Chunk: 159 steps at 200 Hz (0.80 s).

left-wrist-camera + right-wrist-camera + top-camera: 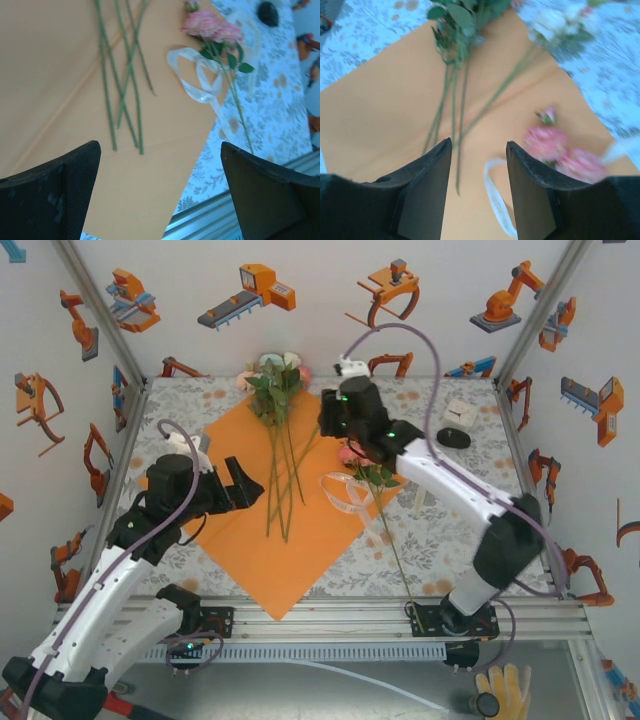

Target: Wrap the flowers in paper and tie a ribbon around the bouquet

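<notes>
- Your left tool (159, 146) is spread wide and hangs over the near-left part of the paper (262, 552).
- Your right tool (479, 142) has its jaws apart, gripping nothing, above the paper's far-right side.
- The paper lies flat on the worktop (455, 532), turned like a diamond.
- The flowers (277, 388) lie with their blooms at the paper's far corner and their stems running down its middle.
- One pink stem (352, 455) lies apart at the paper's right edge, its stalk trailing onto the worktop.
- The ribbon (345, 495) lies looped just beside those pink blooms and crosses the stalk.
</notes>
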Each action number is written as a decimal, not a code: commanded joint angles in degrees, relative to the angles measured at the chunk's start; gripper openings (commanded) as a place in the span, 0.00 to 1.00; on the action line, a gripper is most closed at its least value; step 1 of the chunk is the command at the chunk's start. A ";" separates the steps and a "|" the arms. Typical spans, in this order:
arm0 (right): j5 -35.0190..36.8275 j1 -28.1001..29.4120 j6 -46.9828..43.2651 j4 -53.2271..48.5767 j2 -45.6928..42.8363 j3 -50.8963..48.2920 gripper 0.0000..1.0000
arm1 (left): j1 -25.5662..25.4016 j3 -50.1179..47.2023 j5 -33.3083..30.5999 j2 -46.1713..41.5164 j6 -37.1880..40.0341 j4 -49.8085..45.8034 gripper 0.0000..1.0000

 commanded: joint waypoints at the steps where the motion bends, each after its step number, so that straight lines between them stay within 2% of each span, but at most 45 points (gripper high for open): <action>1: -3.38 -2.79 1.23 -17.24 -5.09 -9.42 0.46 | -1.69 0.28 10.40 1.23 3.94 4.21 0.97; 20: -7.71 -3.06 4.02 -23.60 -9.97 -16.76 0.45 | -3.47 0.25 10.40 1.65 4.70 4.10 0.97; 40: -11.27 -3.01 7.83 -24.50 -13.03 -25.15 0.43 | -4.10 -0.19 8.47 1.65 4.39 4.05 0.97; 62: -11.13 -3.02 10.81 -21.34 -13.24 -33.53 0.42 | -4.13 -0.22 7.10 2.09 4.26 4.06 0.97; 82: -7.84 -3.00 11.13 -18.06 -11.29 -38.48 0.40 | -4.14 -0.08 6.76 2.31 4.09 4.13 0.97; 106: -7.85 -2.98 11.69 -14.36 -9.93 -41.48 0.32 | -4.23 -0.20 6.44 2.16 4.01 4.13 0.97; 122: -7.13 -2.96 12.14 -13.45 -10.26 -42.27 0.18 | -4.25 -0.29 6.09 2.13 3.97 4.09 0.97; 159: -5.20 -2.97 10.96 -16.61 -14.57 -40.53 0.04 | -4.22 -0.37 5.42 2.56 3.66 3.96 0.97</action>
